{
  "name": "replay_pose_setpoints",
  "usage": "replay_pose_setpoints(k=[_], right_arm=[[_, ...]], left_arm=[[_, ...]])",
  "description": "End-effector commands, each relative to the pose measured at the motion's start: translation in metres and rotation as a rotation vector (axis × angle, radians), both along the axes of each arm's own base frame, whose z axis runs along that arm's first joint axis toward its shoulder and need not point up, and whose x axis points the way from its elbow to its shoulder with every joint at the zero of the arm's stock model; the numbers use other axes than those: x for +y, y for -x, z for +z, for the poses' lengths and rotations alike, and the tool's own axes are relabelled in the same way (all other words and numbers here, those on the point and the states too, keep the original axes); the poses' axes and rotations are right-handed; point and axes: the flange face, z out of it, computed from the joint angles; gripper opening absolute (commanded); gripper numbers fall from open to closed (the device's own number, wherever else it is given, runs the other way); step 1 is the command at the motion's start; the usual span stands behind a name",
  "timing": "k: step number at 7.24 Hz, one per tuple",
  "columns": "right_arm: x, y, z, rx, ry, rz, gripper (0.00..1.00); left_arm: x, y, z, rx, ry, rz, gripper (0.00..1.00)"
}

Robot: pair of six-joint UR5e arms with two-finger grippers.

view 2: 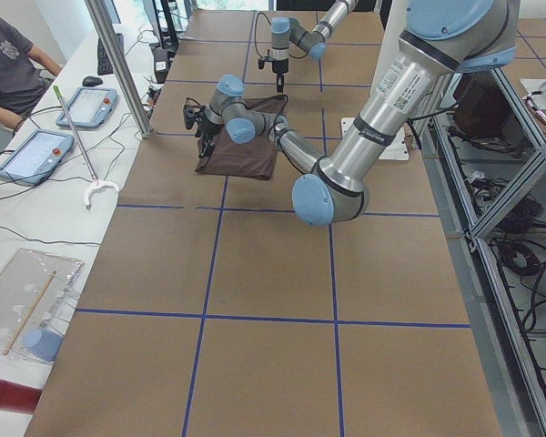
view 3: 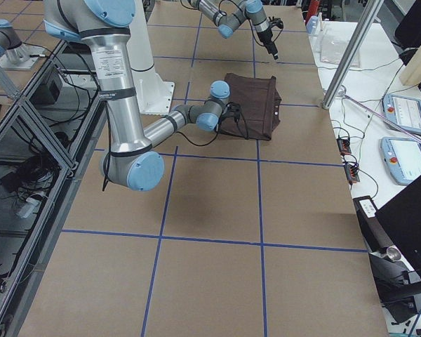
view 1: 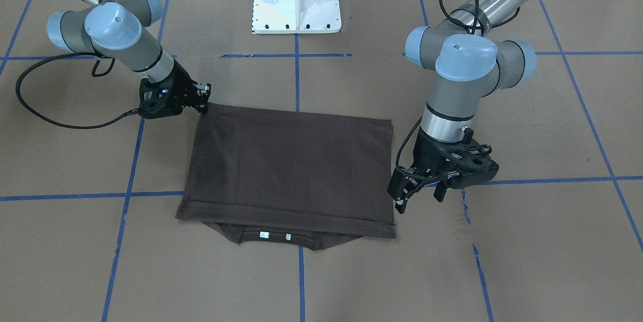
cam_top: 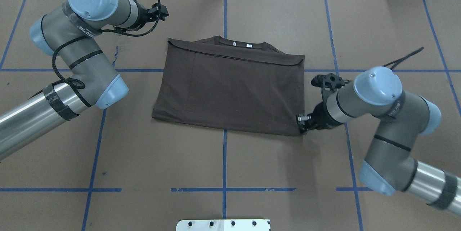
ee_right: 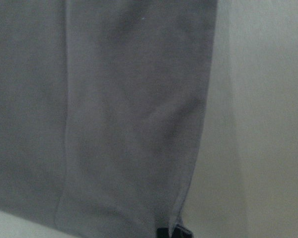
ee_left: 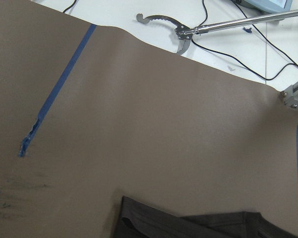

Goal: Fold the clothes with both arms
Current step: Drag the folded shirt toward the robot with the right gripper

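Note:
The dark brown T-shirt (view 1: 286,161) (cam_top: 230,87) lies folded in a flat rectangle on the brown table. Its collar with white neck tags (view 1: 274,235) peeks out at the far edge. My right gripper (view 1: 203,96) (cam_top: 300,124) is low at the shirt's near right corner. In the right wrist view the cloth (ee_right: 114,124) fills most of the frame and its edge runs into the dark fingertips (ee_right: 173,232), which look shut on that corner. My left gripper (view 1: 422,196) (cam_top: 160,10) hangs open beside the far left corner, clear of the cloth. The left wrist view shows mostly bare table, with that corner (ee_left: 188,225) at the bottom edge.
The white pedestal base (view 1: 296,0) stands at the robot's side of the table. Blue tape lines (cam_top: 224,159) cross the brown surface. Beyond the far edge, a white bench holds a grabber tool (ee_left: 164,22) and tablets (view 2: 32,150). A seated person (view 2: 9,64) is there.

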Motion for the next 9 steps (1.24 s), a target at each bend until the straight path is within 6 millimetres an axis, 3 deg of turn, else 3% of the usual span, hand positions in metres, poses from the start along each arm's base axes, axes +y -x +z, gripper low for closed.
replay_pose_setpoints(k=[1, 3, 4, 5, 6, 8, 9], right_arm=[[0.121, -0.049, 0.010, 0.016, 0.019, -0.161, 0.00], [0.207, -0.028, -0.003, 0.028, 0.087, -0.270, 0.00], [0.214, -0.025, -0.006, 0.025, 0.066, -0.261, 0.91], [0.212, -0.026, -0.015, 0.007, 0.050, -0.245, 1.00], [0.197, -0.031, -0.035, -0.034, 0.015, -0.183, 1.00], [0.135, -0.038, -0.081, -0.129, -0.030, -0.028, 1.00], [0.100, -0.060, -0.085, -0.138, -0.038, 0.060, 1.00]], left_arm=[[0.013, 0.007, 0.001, 0.023, 0.005, -0.006, 1.00], [0.027, -0.005, -0.009, 0.051, 0.010, 0.003, 1.00], [0.030, -0.007, -0.012, 0.059, 0.009, 0.004, 1.00], [0.036, -0.011, -0.016, 0.067, 0.004, 0.016, 1.00], [0.061, -0.029, -0.019, 0.090, 0.033, 0.036, 1.00], [0.154, -0.083, -0.024, 0.124, 0.194, 0.088, 1.00], [0.199, -0.102, -0.025, 0.155, 0.272, 0.099, 1.00]])
